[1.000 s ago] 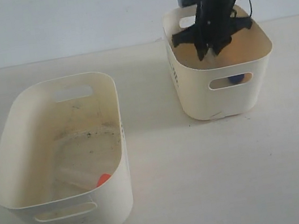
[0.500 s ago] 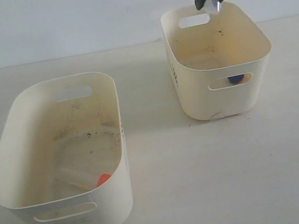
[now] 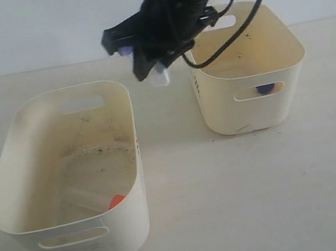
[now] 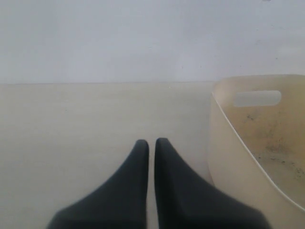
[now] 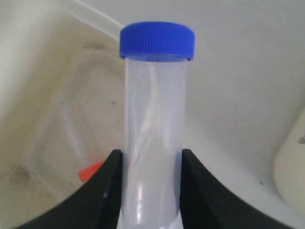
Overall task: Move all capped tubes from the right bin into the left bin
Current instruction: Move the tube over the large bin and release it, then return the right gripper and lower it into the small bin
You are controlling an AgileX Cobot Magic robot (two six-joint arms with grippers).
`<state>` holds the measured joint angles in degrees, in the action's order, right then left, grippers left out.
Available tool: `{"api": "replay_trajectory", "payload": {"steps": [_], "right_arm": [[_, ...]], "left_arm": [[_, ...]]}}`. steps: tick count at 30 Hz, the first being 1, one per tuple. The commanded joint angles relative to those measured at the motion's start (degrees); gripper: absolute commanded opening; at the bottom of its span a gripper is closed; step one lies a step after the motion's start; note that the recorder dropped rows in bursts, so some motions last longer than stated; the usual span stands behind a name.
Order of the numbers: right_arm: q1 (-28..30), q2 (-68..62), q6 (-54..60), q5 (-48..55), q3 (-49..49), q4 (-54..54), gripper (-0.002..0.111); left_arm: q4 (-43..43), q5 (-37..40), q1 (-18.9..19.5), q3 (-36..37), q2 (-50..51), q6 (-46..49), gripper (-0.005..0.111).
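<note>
My right gripper [image 3: 145, 65] hangs in the air between the two bins, shut on a clear capped tube [image 3: 159, 75] with a dark blue cap [image 5: 157, 40]. In the right wrist view its black fingers [image 5: 107, 186] press the tube [image 5: 153, 124] from both sides. Below it lies the left bin [image 3: 8, 171], with a speckled floor and an orange-capped tube [image 3: 116, 200] inside. The right bin [image 3: 249, 112] stands behind and to the right; a blue cap [image 3: 266, 88] shows through its slot handle. My left gripper [image 4: 151, 142] is shut and empty over the table beside the left bin [image 4: 233, 143].
The pale tabletop [image 3: 245, 203] runs between and in front of the bins. A white wall [image 3: 22, 27] backs the scene. A black cable [image 3: 247, 19] from my right arm loops over the right bin's rim.
My right gripper rose out of the right bin with the blue-capped tube and swung left, now near the left bin's far right corner.
</note>
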<state>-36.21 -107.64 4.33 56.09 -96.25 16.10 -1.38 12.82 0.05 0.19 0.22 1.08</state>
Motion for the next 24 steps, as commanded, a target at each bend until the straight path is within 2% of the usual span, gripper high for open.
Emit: {"api": "replay_trajectory", "payload": {"steps": [1, 3, 5, 6, 7, 8, 10, 15, 17, 21, 24], "right_arm": [[-5.11, -0.54, -0.6, -5.02, 0.3, 0.25, 0.0], [-7.48, -1.89, -1.8, -6.77, 0.3, 0.65, 0.001], [-9.54, -4.0, -1.8, -8.0, 0.3, 2.58, 0.015], [-10.91, -5.1, -1.8, -8.56, 0.3, 3.35, 0.031], [-11.5, -5.39, -1.8, -8.6, 0.3, 3.35, 0.038], [-12.44, -5.79, -1.8, -9.07, 0.3, 2.86, 0.055], [-12.83, -5.92, -1.8, -10.45, 0.3, 2.83, 0.068], [-10.09, -4.61, -3.77, -10.69, 0.18, -3.26, 0.067], [-6.98, -2.43, -5.46, -10.72, 0.18, -7.17, 0.055], [-1.26, 0.81, -6.99, -12.17, 0.09, -8.42, 0.036], [4.53, 1.37, -6.99, -14.78, 0.09, -8.54, 0.015]], "left_arm": [[-0.11, -0.85, 0.0, -0.19, -0.22, -0.11, 0.004], [-0.11, -0.85, 0.0, -0.19, -0.22, -0.11, 0.004], [-0.11, -0.85, 0.0, -0.19, -0.22, -0.11, 0.004], [-0.11, -0.85, 0.0, -0.19, -0.22, -0.11, 0.004], [-0.11, -0.85, 0.0, -0.19, -0.22, -0.11, 0.004], [-0.11, -0.85, 0.0, -0.19, -0.22, -0.11, 0.004], [-0.11, -0.85, 0.0, -0.19, -0.22, -0.11, 0.004], [-0.11, -0.85, 0.0, -0.19, -0.22, -0.11, 0.004], [-0.11, -0.85, 0.0, -0.19, -0.22, -0.11, 0.004], [-0.11, -0.85, 0.0, -0.19, -0.22, -0.11, 0.004], [-0.11, -0.85, 0.0, -0.19, -0.22, -0.11, 0.004]]}}
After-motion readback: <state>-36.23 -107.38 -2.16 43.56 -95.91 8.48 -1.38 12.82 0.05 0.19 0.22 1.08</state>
